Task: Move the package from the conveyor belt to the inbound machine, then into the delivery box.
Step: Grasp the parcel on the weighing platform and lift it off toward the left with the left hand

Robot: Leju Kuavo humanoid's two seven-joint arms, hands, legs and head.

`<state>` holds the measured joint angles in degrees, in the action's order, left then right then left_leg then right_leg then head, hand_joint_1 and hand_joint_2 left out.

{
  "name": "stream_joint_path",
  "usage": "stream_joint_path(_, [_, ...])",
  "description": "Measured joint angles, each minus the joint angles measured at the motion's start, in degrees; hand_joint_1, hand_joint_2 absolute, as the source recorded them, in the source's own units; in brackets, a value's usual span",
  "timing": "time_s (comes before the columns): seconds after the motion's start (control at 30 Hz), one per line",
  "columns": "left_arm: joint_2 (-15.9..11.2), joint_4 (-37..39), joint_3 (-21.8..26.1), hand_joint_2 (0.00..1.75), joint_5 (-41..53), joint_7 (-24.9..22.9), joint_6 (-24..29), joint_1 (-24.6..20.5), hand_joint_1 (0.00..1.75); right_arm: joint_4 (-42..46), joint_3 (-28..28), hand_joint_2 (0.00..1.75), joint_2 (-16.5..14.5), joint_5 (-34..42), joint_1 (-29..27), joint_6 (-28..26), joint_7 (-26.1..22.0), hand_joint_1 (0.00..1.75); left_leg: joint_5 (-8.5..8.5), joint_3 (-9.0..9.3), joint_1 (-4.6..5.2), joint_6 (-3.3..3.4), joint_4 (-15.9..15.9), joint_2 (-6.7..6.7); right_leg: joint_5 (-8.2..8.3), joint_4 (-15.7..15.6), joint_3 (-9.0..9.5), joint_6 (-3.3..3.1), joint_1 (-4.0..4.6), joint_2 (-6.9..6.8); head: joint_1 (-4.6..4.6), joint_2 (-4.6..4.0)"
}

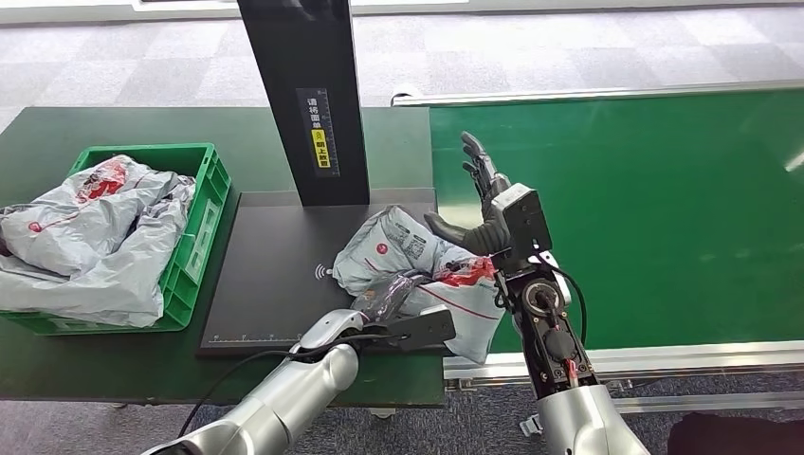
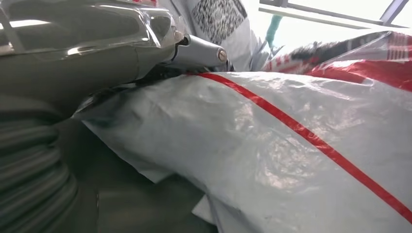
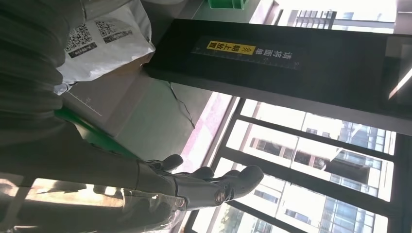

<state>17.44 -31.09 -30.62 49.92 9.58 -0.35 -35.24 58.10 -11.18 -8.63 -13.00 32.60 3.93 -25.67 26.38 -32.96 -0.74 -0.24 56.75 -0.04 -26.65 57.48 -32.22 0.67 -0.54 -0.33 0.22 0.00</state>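
The green conveyor belt (image 1: 645, 209) fills the right side of the head view, and next to it a dark green table (image 1: 114, 365) carries the inbound machine (image 1: 275, 275), a flat black platform with a tall black post (image 1: 308, 95) rising from its back edge and a yellow label partway up the post. At the left end of the table a green delivery box (image 1: 204, 204) is heaped with grey mailer bags (image 1: 90, 237). The package (image 1: 417, 270), a grey plastic mailer with red stripes and printed codes, lies on the right front corner of the machine's platform, with its near edge hanging past the platform toward the belt frame. The left arm reaches in from below at a shallow angle, forearm nearly level with the table, and the left hand (image 1: 384, 299) is pushed in against the package's near left side; in the left wrist view the grey bag with its red stripe presses right up against the hand (image 2: 97, 43), but whether the fingers are clamped on it cannot be told. The right arm stands steeply up from the belt's near rail, and the right hand (image 1: 479, 204) is raised just beside the package's right edge, thumb toward the bag, fingers spread and pointing upward, holding nothing (image 3: 209, 187).
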Motion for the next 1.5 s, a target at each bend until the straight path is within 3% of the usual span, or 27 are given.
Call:
stream_joint_path(0.63, [0.58,0.8,0.95,1.75,0.61,0.33,-0.13,-0.54,1.75,0.15,0.37,1.75,-0.02,-0.91,-0.42,0.07,0.52,0.0,0.0,0.05,0.0,0.0,0.0,0.0,0.0,0.0,0.06,0.0,0.0,0.0,0.0,-0.02])
stream_joint_path(0.93, [0.61,0.91,1.91,1.75,0.55,3.47,0.98,-0.23,1.75,1.36,0.94,1.75,-0.01,-2.07,-1.26,0.26,0.99,0.0,0.0,0.05,0.0,0.0,0.0,0.0,0.0,0.0,0.04,0.0,0.0,0.0,0.0,-0.02])
stream_joint_path(1.0, [0.53,0.27,2.89,1.75,-3.08,8.29,5.86,0.86,1.75,1.78,1.0,1.75,0.02,-1.95,-1.44,0.21,1.02,0.0,0.0,0.01,0.0,0.0,0.0,0.04,0.01,0.0,-0.03,-0.01,0.0,0.04,0.01,-0.01])
stream_joint_path(1.07, [0.25,-3.2,5.6,1.75,-7.97,14.05,16.19,3.63,1.75,2.77,1.19,1.75,0.21,-1.49,-1.93,0.22,1.12,0.0,-0.01,-0.16,0.0,-0.01,0.0,0.12,0.05,0.01,-0.26,-0.04,0.01,0.12,0.0,-0.01])
stream_joint_path(1.17, [-1.07,-11.99,10.6,1.75,-10.06,14.93,28.62,6.37,1.75,3.97,1.46,1.75,0.81,-0.82,-2.47,0.49,1.49,0.0,-0.04,-0.43,-0.01,-0.01,0.0,0.19,0.11,0.02,-0.58,-0.09,0.02,0.19,0.0,-0.01])
stream_joint_path(1.3, [-3.1,-21.29,14.95,1.75,-8.93,14.11,32.9,9.0,1.75,4.28,1.49,1.75,1.27,-0.55,-2.61,0.83,1.55,0.0,-0.04,-0.56,-0.04,-0.02,0.0,0.2,0.09,0.03,-0.72,-0.1,0.04,0.19,-0.01,0.0])
stream_joint_path(1.5, [-3.47,-23.26,15.83,1.75,-8.59,14.22,33.65,9.8,1.75,4.28,1.48,1.75,1.34,-0.52,-2.6,0.87,1.54,0.0,-0.04,-0.64,-0.04,-0.03,0.0,0.18,0.08,0.04,-0.78,-0.11,0.04,0.19,-0.01,0.0])
